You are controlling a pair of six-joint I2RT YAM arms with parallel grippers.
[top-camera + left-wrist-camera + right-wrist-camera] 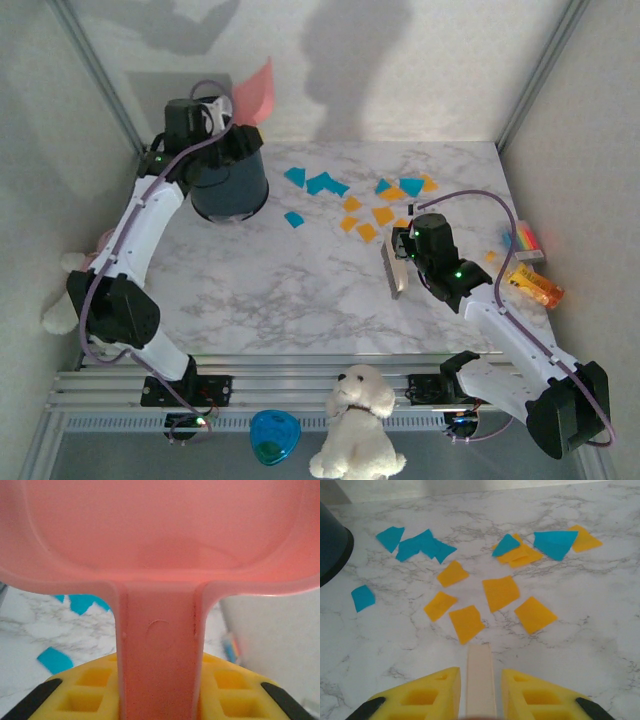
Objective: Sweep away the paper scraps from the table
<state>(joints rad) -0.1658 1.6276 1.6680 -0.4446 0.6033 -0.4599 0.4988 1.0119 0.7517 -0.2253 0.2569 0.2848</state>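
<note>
Veined marble table [300,300], angular paper scraps [465,622]; left hand [160,695] clamps pink dustpan [160,540], right hand [480,692] pale slat [480,665].

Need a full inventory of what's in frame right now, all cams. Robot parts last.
paper scraps: roughly fourteen, orange-yellow and teal, scattered mid-table toward the far edge
table: one, white marble
dustpan: one, pink, raised off the table
bin: one, dark, far left of the table
pale tool: one, beige, likely a brush, right of centre
striped block: one, multicoloured, right edge
toy: one, orange-yellow, beside the block
plush dog: one, white, near side, between the arm bases
heart-shaped item: one, blue, left of the dog
second plush: one, white, off the table's left side
left gripper: shut on the dustpan handle
right gripper: shut on the pale tool
</note>
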